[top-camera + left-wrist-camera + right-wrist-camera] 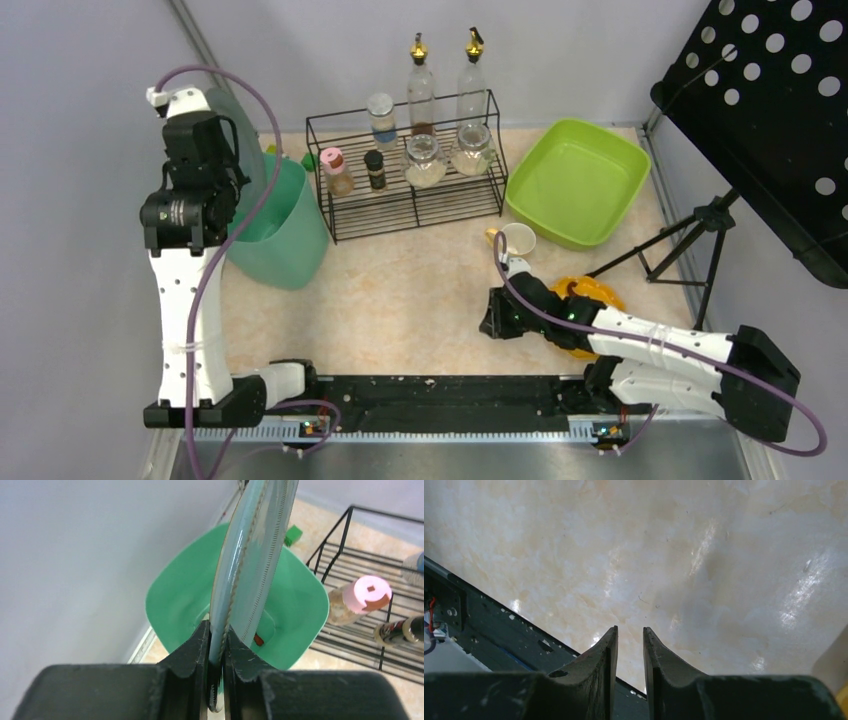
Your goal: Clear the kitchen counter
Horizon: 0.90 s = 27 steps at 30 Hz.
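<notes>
Beige speckled marble-pattern kitchen counter spreads below both arms, carrying a black wire rack, lime-green square tub and mint-green bin. Left gripper clamps a pale-blue plate above that bin; right gripper hangs narrowly parted, empty.

White-and-black left arm and right arm — purple cables, green lights.

bin left of rack, tub right of it.
</notes>
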Available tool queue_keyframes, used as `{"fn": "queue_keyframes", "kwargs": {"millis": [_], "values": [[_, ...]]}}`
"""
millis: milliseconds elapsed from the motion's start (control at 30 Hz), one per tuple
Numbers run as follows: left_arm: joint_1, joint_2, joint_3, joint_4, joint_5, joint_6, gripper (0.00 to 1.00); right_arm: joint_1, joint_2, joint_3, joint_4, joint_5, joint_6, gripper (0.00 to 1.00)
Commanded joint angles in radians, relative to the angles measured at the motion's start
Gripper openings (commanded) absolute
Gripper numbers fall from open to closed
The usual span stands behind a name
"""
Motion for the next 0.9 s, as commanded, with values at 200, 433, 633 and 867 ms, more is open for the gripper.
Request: {"fn": "queue_keyframes", "kwargs": {"millis": [200, 433, 633, 867], "values": [[-0.005, 0.053, 0.365, 0.071, 0.049, -0.029, 0.0, 0.01, 0.067, 0.182, -0.002, 0.067, -0.021, 0.26], [-0.005, 0.087, 0.416, 0.03, 0.41, -0.135, 0.0, -0.02, 0.067, 0.322, -0.076, 0.113, -0.074, 0.37], [-0.026, 0.029, 0.267, 0.105, 0.668, -0.199, 0.0, -0.085, 0.044, 0.444, -0.191, 0.174, -0.129, 0.46], [-0.061, -0.022, 0.157, 0.161, 0.892, -0.256, 0.0, -0.191, 0.012, 0.532, -0.281, 0.173, -0.171, 0.56]]}}
